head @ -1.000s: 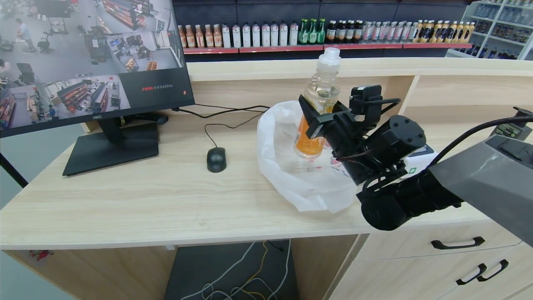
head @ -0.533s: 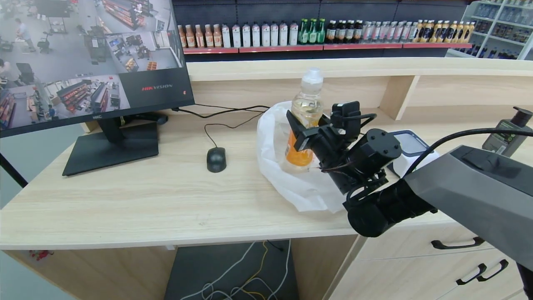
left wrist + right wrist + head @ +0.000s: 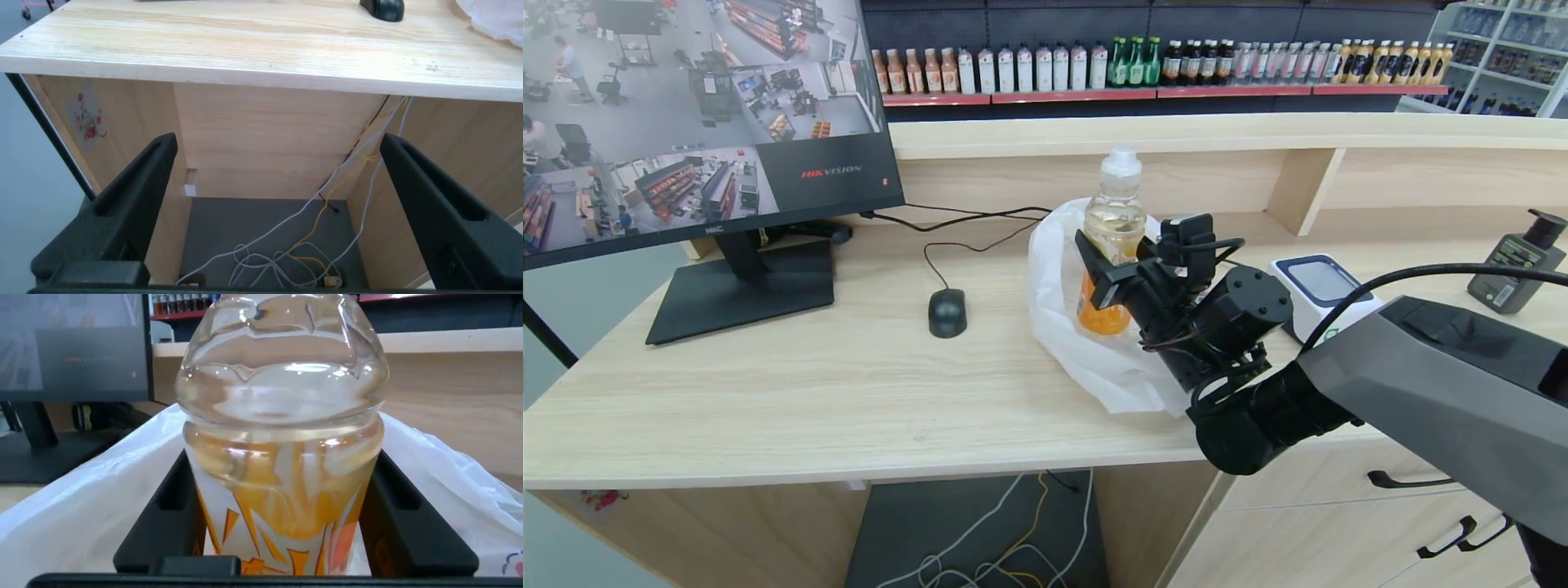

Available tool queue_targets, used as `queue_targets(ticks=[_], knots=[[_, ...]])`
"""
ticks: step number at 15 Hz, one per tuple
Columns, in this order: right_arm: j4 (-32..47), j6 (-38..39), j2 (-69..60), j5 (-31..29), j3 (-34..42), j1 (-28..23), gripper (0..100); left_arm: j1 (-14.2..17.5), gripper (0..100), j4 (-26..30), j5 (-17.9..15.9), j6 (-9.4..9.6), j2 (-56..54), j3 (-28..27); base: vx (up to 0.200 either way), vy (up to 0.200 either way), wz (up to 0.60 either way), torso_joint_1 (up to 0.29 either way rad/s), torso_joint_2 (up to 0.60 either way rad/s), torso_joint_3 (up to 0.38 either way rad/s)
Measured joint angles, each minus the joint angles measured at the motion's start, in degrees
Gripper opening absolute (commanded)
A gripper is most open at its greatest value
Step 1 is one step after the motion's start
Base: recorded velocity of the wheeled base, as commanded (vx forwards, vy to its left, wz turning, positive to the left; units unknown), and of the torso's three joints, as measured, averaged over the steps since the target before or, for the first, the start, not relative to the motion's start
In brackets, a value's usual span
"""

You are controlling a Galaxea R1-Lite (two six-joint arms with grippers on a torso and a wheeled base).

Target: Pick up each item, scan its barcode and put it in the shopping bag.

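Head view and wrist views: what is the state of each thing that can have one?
bottle: upright, cap on, held over the counter.
right gripper: shut on the bottle's middle.
left gripper: open, empty.
shopping bag: mouth open, sides around the bottle's base.
monitor: on.
drawers: shut.

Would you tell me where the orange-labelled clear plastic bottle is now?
The clear orange-labelled plastic bottle stands upright right of centre in the head view, held by the right gripper, its base in the white plastic shopping bag, left of the white scanner.
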Motion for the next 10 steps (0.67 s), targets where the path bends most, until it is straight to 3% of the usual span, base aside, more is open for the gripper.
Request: queue_targets(ticks=[10], knots=[[0.3, 0.33, 1.16, -0.88, 0.11, 0.09, 0, 0.0, 100, 0.0, 0.0, 0.0, 0.0, 0.0, 0.0, 0.0, 0.0, 0.0, 0.0, 0.0]])
